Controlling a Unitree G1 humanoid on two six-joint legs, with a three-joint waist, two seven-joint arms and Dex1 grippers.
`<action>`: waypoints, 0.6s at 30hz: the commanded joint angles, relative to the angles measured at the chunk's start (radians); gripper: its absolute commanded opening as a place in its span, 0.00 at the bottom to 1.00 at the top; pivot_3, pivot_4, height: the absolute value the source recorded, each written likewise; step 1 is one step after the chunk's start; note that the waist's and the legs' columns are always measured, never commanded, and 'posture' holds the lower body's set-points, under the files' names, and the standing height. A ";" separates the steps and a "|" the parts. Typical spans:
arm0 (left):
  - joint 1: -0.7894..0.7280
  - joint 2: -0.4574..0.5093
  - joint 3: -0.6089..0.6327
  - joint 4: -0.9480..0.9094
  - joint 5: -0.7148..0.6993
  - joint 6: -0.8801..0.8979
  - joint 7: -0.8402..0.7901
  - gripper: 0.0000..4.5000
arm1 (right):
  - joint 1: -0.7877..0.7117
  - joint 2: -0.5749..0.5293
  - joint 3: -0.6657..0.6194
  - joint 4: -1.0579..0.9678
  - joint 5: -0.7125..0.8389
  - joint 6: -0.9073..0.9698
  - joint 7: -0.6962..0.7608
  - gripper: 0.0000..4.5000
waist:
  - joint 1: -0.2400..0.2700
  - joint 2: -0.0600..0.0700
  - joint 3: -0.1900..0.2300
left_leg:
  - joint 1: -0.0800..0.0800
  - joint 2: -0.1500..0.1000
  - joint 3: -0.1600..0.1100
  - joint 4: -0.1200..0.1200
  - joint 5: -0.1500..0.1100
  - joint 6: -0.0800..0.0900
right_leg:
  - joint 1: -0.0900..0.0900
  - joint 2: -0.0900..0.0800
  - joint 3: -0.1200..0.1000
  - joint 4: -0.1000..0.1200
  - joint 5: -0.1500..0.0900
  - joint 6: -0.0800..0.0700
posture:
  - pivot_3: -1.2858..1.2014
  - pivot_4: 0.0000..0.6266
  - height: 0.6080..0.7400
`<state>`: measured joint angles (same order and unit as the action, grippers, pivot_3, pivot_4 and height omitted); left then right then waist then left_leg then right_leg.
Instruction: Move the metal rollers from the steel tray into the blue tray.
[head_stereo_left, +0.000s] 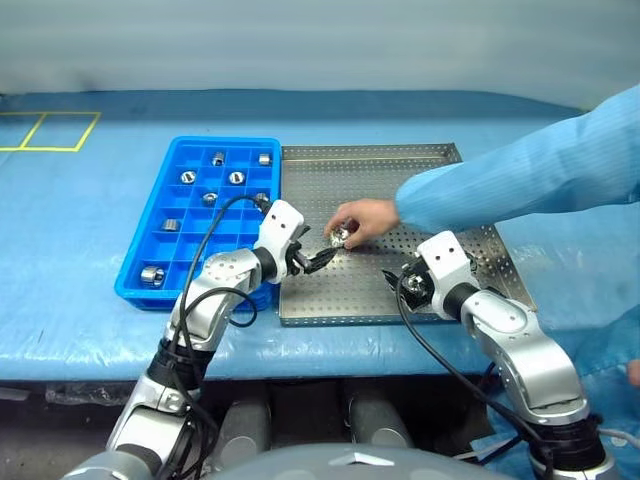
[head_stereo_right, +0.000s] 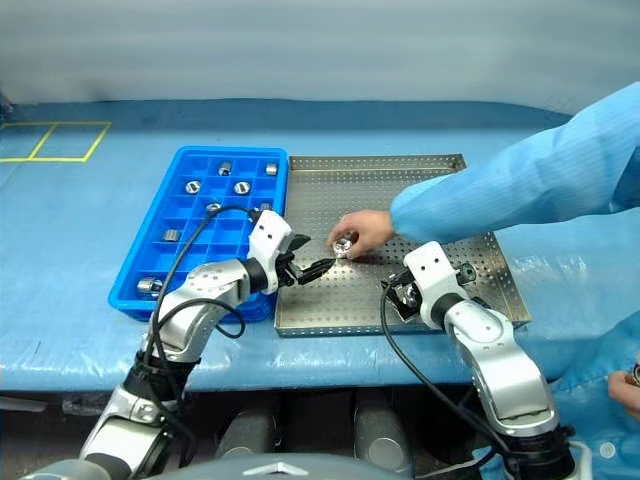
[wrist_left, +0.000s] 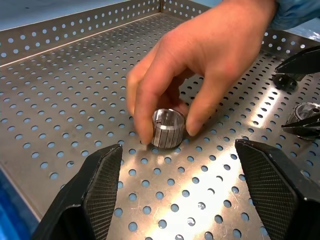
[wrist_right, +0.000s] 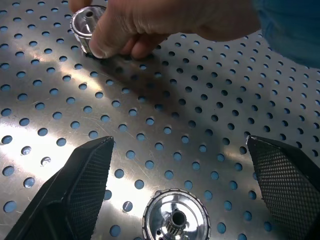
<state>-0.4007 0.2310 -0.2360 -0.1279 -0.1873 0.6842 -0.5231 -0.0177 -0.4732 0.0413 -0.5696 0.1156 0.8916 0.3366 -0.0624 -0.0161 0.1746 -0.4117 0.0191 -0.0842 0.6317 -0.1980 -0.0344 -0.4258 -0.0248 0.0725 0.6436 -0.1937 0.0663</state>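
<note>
Rollers are sitting in two places: several in the blue tray's (head_stereo_left: 170, 262) compartments, three on the steel tray (head_stereo_left: 370, 165). A person's hand (head_stereo_left: 362, 221) is pinching one roller (wrist_left: 168, 128) just ahead of the left hand (head_stereo_left: 322, 259), fingers apart, blocking that approach; it is standing on end. Another roller (wrist_right: 176, 216) is standing on end, hole upward, between the right hand's (head_stereo_left: 402, 282) spread fingers.

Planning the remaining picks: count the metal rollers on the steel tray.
3 rollers. One pinched in the person's hand mid-tray; one between the open right gripper's fingers near the front rim; one just right of that gripper. Arms may hide others.
</note>
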 joint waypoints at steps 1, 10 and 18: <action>-0.047 -0.023 -0.028 0.041 0.033 -0.052 0.010 0.87 | -0.005 -0.006 -0.031 -0.047 -0.003 0.002 -0.012 1.00 | -0.003 0.000 0.000 | 0.000 0.000 0.000 0.000 0.000 0.000 | 0.000 0.000 0.000 0.000 0.000 0.000 | 0.49 0.24 1.00; -0.087 -0.046 -0.045 0.120 0.055 -0.084 0.003 0.87 | -0.002 0.005 -0.024 -0.048 -0.004 -0.009 -0.024 1.00 | -0.014 0.000 0.000 | 0.000 0.000 0.000 -0.001 0.000 0.000 | 0.000 0.000 0.001 0.000 0.000 0.000 | 0.48 0.24 1.00; -0.104 -0.069 -0.052 0.174 0.106 -0.112 0.044 0.87 | -0.002 0.012 -0.017 -0.054 -0.003 -0.016 -0.021 1.00 | -0.016 0.000 0.000 | 0.000 0.000 0.000 -0.001 0.000 0.000 | 0.000 0.000 0.001 0.000 0.000 0.000 | 0.48 0.24 1.00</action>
<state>-0.4775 0.1676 -0.2847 0.0498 -0.0936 0.6021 -0.4897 -0.0166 -0.4617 0.0308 -0.5834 0.1138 0.8956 0.3206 -0.0785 -0.0161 0.1745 -0.4117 0.0191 -0.0838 0.6311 -0.1981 -0.0344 -0.4262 -0.0246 0.0733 0.6435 -0.1936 0.0665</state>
